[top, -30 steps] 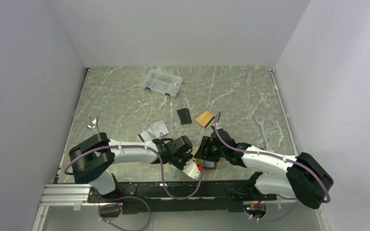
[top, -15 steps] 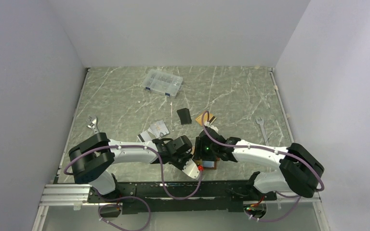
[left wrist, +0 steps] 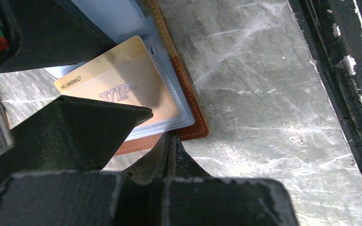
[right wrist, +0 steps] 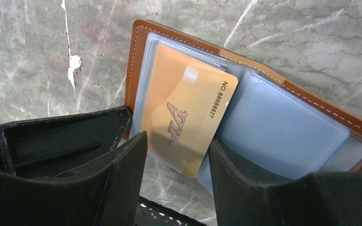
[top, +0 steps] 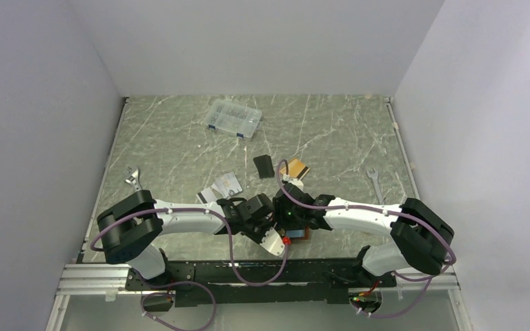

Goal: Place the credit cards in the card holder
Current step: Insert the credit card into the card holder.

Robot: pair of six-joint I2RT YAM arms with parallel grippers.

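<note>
Marbled grey-green tabletop (top: 345, 131) inside white walls carries everything. Close to its near edge the card holder (right wrist: 134, 61) lies open, its brown leather rim framing clear sleeves. A gold card (right wrist: 188, 108) marked VIP appears partly slid into one sleeve, skewed, with its numbered edge and one corner still outside. The right gripper (right wrist: 176, 143) hangs over that corner with its jaws apart, one finger on each side and neither visibly pinching the card. The left gripper (left wrist: 169, 143) has its fingers together, their tip at the holder's leather edge, seemingly pinning it to the table. The step in hand looks like seating this card. To do it well, square the card with the sleeve mouth first, then push along its short axis with light pressure. The holder should be kept pinned so that it cannot slide and the thin plastic cannot buckle. Farther up the table wait an orange card (top: 295, 168) and silver-grey cards (top: 224, 183), well apart from the holder. A small black rectangle (top: 264, 166) lies between them, and a clear compartment box (top: 233, 118) sits beyond.
</note>
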